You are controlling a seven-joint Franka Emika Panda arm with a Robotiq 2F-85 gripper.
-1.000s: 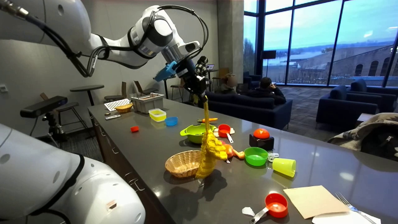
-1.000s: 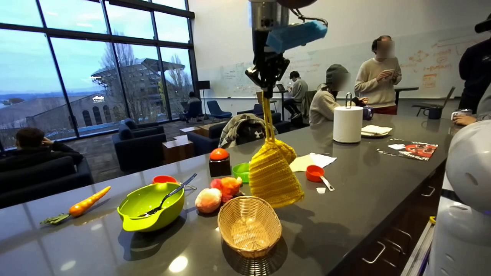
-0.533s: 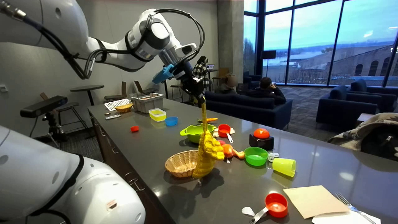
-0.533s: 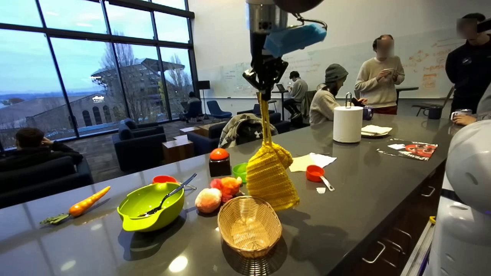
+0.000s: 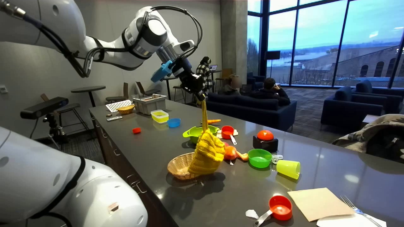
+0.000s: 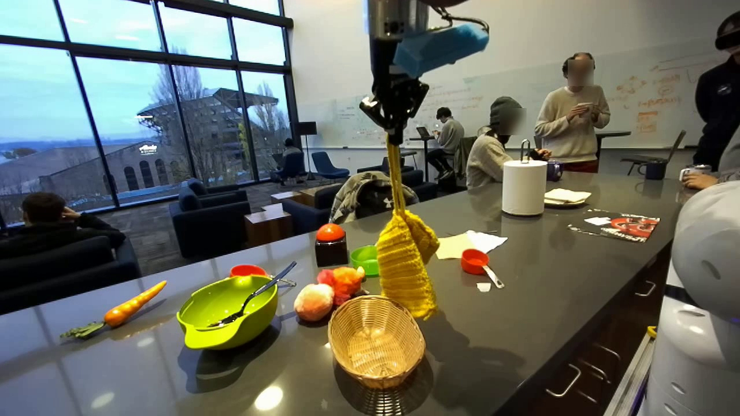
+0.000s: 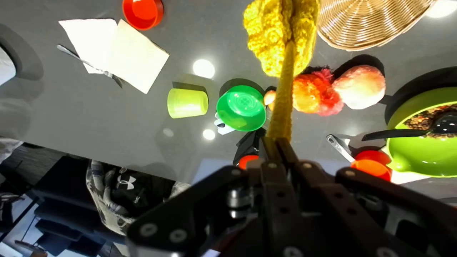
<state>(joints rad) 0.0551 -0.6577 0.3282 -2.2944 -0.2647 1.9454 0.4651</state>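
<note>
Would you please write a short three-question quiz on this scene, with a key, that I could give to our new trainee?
1. Multiple choice: what is the gripper clamping?
A) a paper towel roll
B) the strap of a yellow knitted piece
C) a carrot

2. True or false: a utensil rests in the lime-green bowl, with one end sticking out past the rim.

3. Fill in the missing word: on the counter, the yellow-green cup is lying on its ____.

Key: 1. B; 2. True; 3. side.
</note>
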